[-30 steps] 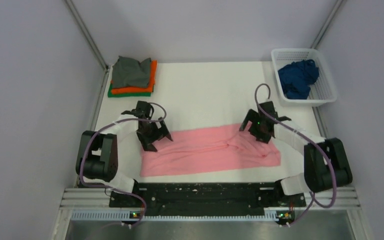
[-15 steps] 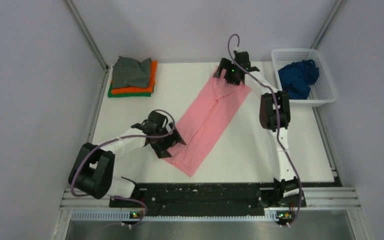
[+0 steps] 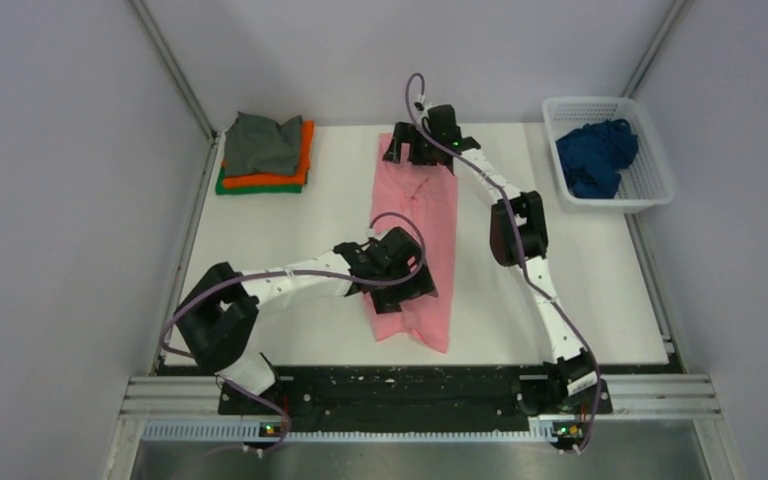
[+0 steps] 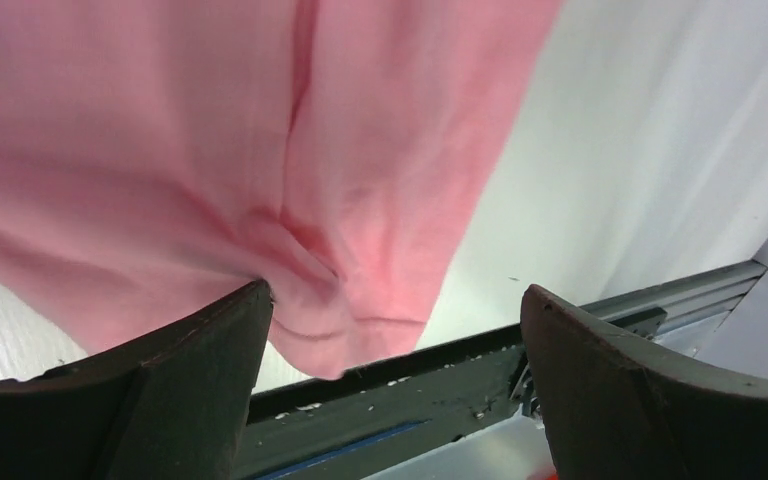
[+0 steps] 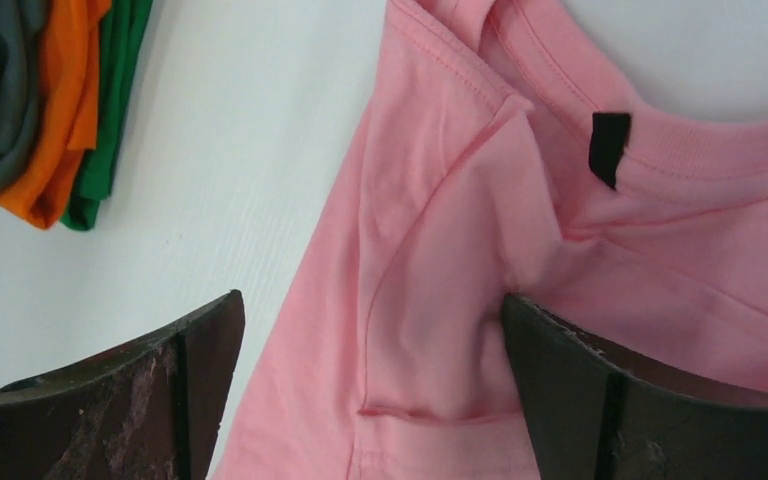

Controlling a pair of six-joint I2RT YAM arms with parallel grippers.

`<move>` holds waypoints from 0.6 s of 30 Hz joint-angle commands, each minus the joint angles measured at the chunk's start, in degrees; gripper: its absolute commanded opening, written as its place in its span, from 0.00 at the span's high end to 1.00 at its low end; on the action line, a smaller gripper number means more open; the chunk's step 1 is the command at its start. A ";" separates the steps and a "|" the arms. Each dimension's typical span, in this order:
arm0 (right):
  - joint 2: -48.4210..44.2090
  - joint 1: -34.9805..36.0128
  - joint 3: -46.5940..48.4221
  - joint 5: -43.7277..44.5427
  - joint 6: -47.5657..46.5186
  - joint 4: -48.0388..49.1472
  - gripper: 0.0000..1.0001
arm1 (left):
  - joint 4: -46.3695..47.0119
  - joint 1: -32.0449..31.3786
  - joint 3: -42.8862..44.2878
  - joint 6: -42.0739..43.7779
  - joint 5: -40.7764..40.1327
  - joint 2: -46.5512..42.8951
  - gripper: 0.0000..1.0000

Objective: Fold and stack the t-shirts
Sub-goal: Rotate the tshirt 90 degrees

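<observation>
Pink shirt [image 3: 418, 215] swung from crosswise to lengthwise, now lying flat. Left claw [image 3: 408, 285] near hem, right claw [image 3: 418, 152] at collar, both spread, pinching nothing. Crosswise fold likely next.

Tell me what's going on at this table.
Two robot arms are folding a pink t-shirt, which lies as a long narrow strip running away from them on the table. The right hand is open over its collar end, the left hand open over the near end, neither closed on it. A grey, orange and green folded stack sits at the far left; a dark blue shirt waits in the white basket.
</observation>
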 commanded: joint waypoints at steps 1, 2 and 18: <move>-14.90 0.52 -0.76 5.59 -10.43 -2.86 0.01 | -11.06 -1.79 6.16 2.22 -11.93 -7.03 0.01; -18.39 0.48 -1.60 6.84 -12.11 -3.66 0.01 | -12.70 -1.80 5.73 2.84 -12.91 -8.96 0.01; -82.18 6.15 -83.05 15.71 5.12 -4.63 0.04 | -13.76 6.22 -16.20 16.41 -7.66 -28.79 0.04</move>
